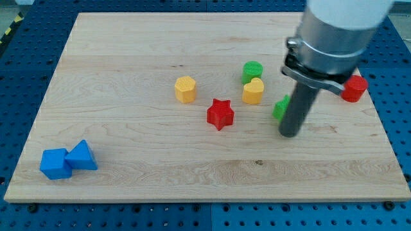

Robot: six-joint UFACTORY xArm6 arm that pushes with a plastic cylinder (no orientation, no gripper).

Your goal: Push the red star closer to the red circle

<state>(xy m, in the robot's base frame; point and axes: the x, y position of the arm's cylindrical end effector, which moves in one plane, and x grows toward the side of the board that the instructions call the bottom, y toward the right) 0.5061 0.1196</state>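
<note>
The small red star-shaped block [220, 114] lies near the middle of the pale wooden board [128, 58], and everything else is easiest read off from it. The red circle, a red round block [354, 88], sits well apart from the star toward the view's right and a little higher, partly behind the arm's grey housing [337, 32]. The arm carries no pincer, so there is nothing released or clenched; my tip [289, 134] rests on the board to the star's right and slightly lower, apart from it. That puts it on the wrong side, I'd judge: it stands between star and circle, so it would need to get round to the star's left before a push helps. Just beside the rod, a green block [280, 108], shape unclear, is half hidden. Up-right of the star sit a yellow heart-like block [253, 92] and a green round block [252, 70], close together; up-left is a yellow hexagonal block [185, 89]. Far to the lower left, two blue blocks [67, 160] touch each other.
</note>
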